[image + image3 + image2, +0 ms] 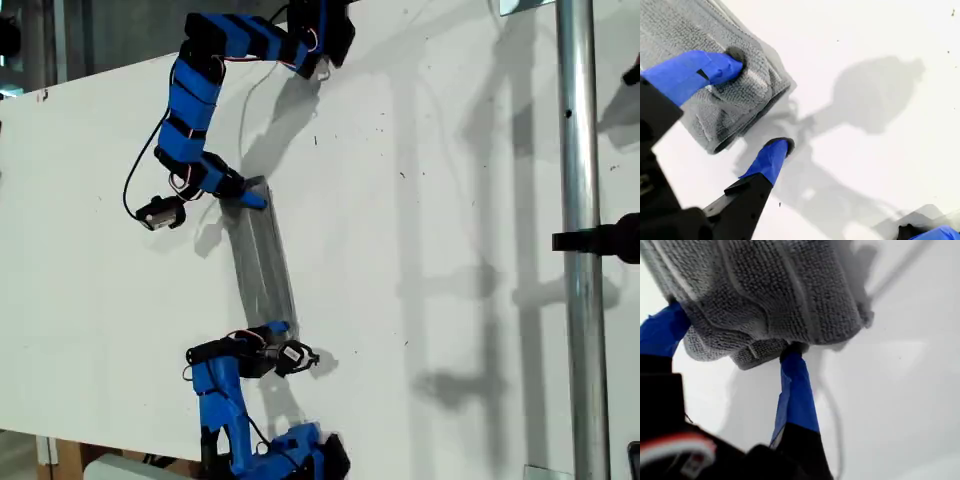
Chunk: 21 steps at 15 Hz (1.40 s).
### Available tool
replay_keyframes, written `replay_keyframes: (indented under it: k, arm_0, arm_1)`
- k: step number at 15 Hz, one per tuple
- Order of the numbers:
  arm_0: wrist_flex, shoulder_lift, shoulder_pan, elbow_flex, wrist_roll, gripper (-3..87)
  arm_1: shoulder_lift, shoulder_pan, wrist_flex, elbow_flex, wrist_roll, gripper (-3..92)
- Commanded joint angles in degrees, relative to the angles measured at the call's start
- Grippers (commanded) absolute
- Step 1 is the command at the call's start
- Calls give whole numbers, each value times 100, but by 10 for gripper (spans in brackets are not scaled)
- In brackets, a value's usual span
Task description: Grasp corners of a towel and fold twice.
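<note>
The grey striped towel (265, 260) lies as a narrow folded strip on the white table, running between my two grippers. My first gripper (252, 198) holds the strip's far end. In its wrist view the bunched towel (775, 295) sits squeezed between the two blue fingers (797, 385) of my first gripper (732, 330). My second gripper (283, 335) is at the strip's near end and is open. In its wrist view one finger (695, 70) of my second gripper (760, 100) rests on the folded towel (725, 105), while the other touches bare table beside it. No single corner can be told apart in the folds.
A vertical metal pole (580, 250) with a black clamp (600, 242) stands at the exterior view's right. The table's (420, 300) edge runs along the exterior view's lower left. A black cable (130, 190) loops beside the first arm.
</note>
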Motion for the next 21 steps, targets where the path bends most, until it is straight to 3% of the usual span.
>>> replay_keyframes:
  k: [1, 5, 8, 12, 15, 16, 17, 18, 21]
  arm_0:
    - [35, 905, -308, 316, 9, 263]
    - [-308, 3340, -396, 1389, 272, 250]
    - [-694, 5669, 132, 2707, 220, 209]
    - [-1714, 9343, 853, 5309, -9, 138]
    - [-1916, 11505, 1090, 6776, -264, 61]
    - [-1811, 11918, 1055, 7304, -396, 14]
    - [-2101, 11900, 1318, 7849, -536, -23]
    - [-2312, 11909, 1477, 8350, -861, -23]
    - [-2312, 11909, 1494, 8350, -729, -23]
  arm_1:
    - [940, 387, 62, 105, 246, 353]
    - [3199, 940, 193, 1327, 1178, 375]
    - [5704, 967, 334, 3050, 2312, 368]
    - [8438, 422, 519, 5291, 3621, 350]
    - [10389, -844, 264, 6680, 5045, 305]
    - [10696, -1020, 343, 6987, 5467, 289]
    - [10969, -1283, 457, 7330, 5862, 275]
    - [11259, -1477, 545, 7576, 6056, 275]
    - [11997, -1521, 686, 8042, 6179, 285]
